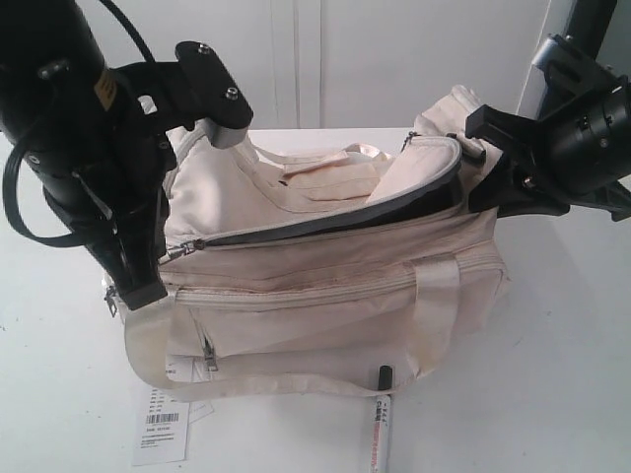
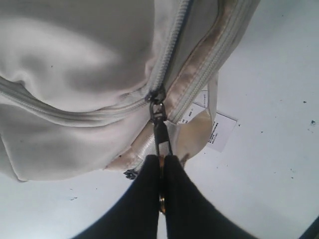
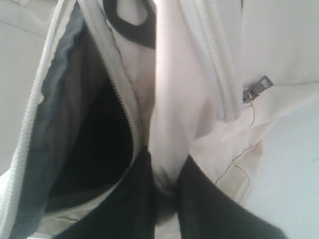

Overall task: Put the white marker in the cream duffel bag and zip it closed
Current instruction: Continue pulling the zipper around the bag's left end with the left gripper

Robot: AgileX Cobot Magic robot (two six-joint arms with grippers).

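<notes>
The cream duffel bag (image 1: 325, 286) lies across the middle of the white table, its curved top zipper gaping and showing grey lining (image 3: 55, 114). Outside the bag, on the table by its front edge, lies the white marker (image 1: 382, 419) with red print and a black cap. At the bag's left end my left gripper (image 1: 136, 288) (image 2: 160, 158) is shut on the gold zipper charm (image 2: 161, 199), with the dark pull (image 2: 161, 134) stretched to the slider. My right gripper (image 1: 481, 158) (image 3: 164, 159) is shut on a fold of cream fabric (image 3: 167, 119) at the bag's right end, beside the opening.
White paper barcode tags (image 1: 163, 429) (image 2: 222, 130) hang off the bag's front left corner onto the table. A shiny strap handle (image 1: 434, 315) drapes down the bag's front, just above the marker. A front pocket zip (image 1: 209, 353) sits low on the left.
</notes>
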